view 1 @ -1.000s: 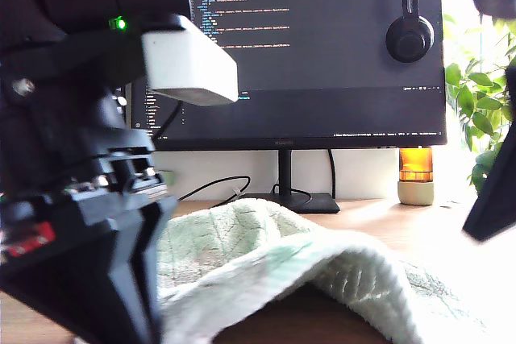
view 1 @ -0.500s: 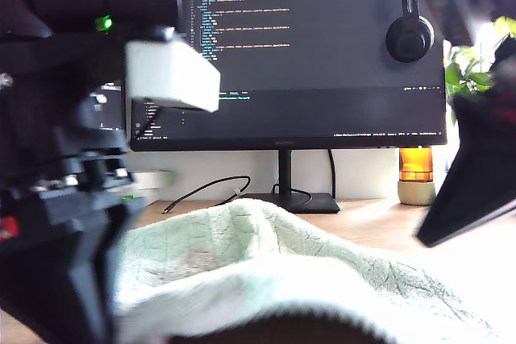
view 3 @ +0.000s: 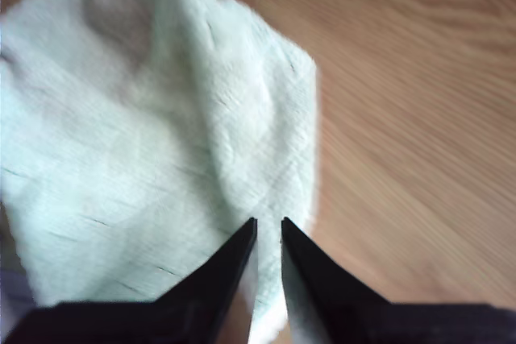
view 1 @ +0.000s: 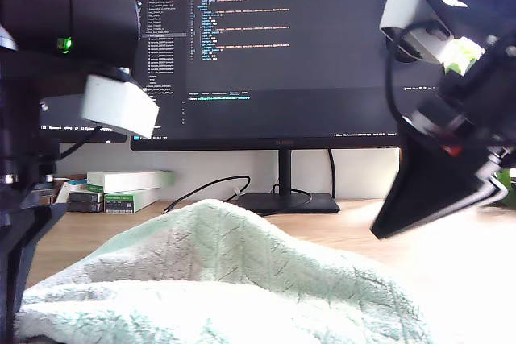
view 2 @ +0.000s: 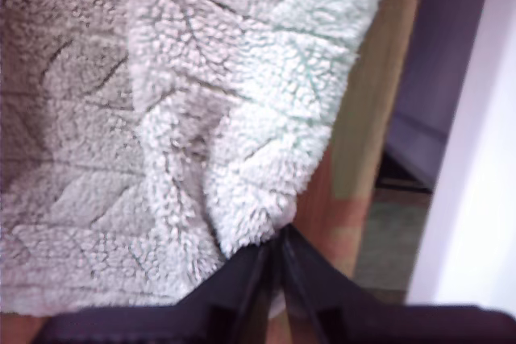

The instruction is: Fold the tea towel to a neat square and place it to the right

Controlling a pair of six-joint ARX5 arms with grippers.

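The tea towel (view 1: 218, 279), pale mint-green plush with faint quilted lines, lies heaped on the wooden desk (view 1: 339, 227), rising in a soft hump near the middle of the exterior view and spreading to that view's lower edge. In the first wrist view the towel (view 2: 177, 110) shows a thick rounded fold lying close to the desk's edge, and my first gripper (view 2: 276, 251) has its dark jaws pressed together with their tips right at the bottom of that fold; whether any cloth is caught between them I cannot tell. In the second wrist view the towel (view 3: 153, 134) is spread with a crease running down its middle and bare wood (view 3: 419, 118) beside it. My second gripper (view 3: 268, 235) has its jaws nearly together, a narrow slit between the tips, and pale cloth shows in that slit, so it appears to pinch the towel's edge. In the exterior view one dark arm (view 1: 48, 118) fills that view's left and another arm (view 1: 451, 159) hangs tilted at its right, above the desk. Behind stand a monitor (view 1: 282, 54) showing code, headphones (view 1: 407, 6) hung on its upper corner, and stacked boxes (view 1: 121, 189) at the desk's back edge.
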